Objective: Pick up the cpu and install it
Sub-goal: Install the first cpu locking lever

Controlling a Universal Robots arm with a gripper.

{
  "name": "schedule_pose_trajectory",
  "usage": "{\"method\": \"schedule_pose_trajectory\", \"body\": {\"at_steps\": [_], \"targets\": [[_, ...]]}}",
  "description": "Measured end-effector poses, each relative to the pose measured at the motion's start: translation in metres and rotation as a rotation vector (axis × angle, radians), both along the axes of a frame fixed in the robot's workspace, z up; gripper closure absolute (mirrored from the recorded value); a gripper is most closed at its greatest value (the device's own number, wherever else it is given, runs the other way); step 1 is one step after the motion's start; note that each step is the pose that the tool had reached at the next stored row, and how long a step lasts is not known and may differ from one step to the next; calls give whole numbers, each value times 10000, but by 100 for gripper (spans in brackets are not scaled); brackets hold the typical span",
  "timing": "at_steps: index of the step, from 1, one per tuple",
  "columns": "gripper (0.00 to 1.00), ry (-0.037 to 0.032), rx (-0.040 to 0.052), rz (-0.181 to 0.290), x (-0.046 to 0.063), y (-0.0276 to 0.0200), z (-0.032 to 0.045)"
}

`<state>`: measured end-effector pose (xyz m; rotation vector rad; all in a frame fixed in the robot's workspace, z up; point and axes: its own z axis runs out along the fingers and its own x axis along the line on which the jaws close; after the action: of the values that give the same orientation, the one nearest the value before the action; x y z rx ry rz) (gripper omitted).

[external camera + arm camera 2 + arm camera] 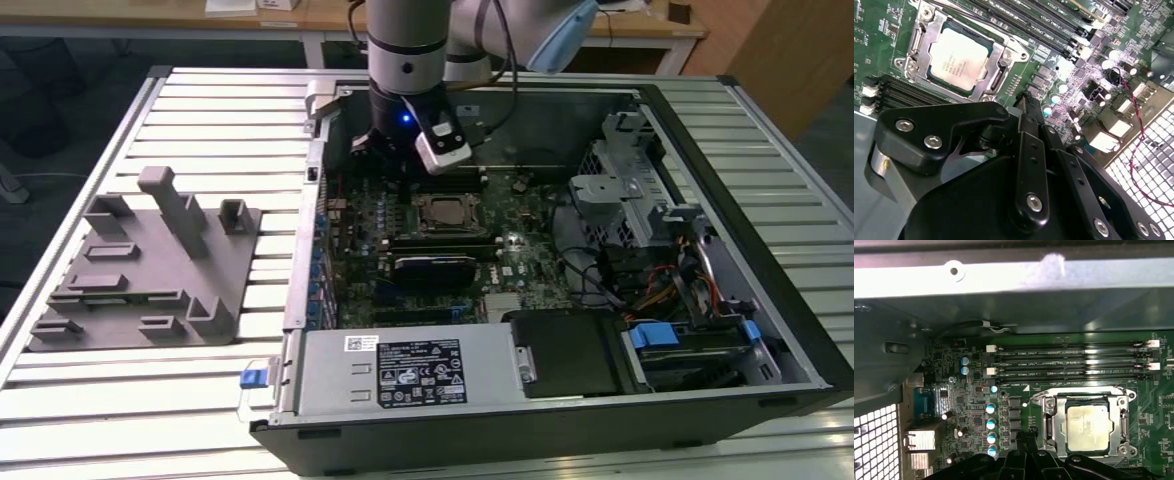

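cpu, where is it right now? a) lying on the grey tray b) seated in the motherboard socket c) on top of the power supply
b: in the first wrist view the cpu lies flat inside the socket's metal frame on the green motherboard.

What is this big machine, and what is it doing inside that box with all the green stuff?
It is a robot arm with a gripper at its end, reaching into an open black computer case on a slatted metal table. One picture is taken from outside; the other two come from cameras riding near the arm's wrist, looking at the green circuit board. The small square silvery chip, the cpu, is not held: it lies in its metal-framed socket, close to the gripper. Beside the case lies a grey plastic tray with upright posts.
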<state>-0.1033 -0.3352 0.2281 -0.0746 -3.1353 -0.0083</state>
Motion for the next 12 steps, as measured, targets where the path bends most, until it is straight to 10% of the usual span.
{"method": "schedule_pose_trajectory", "body": {"at_steps": [9, 12], "targets": [[89, 2, 9, 1, -30, -1, 1], [89, 1, 221, 2, -54, -1, 1]]}}
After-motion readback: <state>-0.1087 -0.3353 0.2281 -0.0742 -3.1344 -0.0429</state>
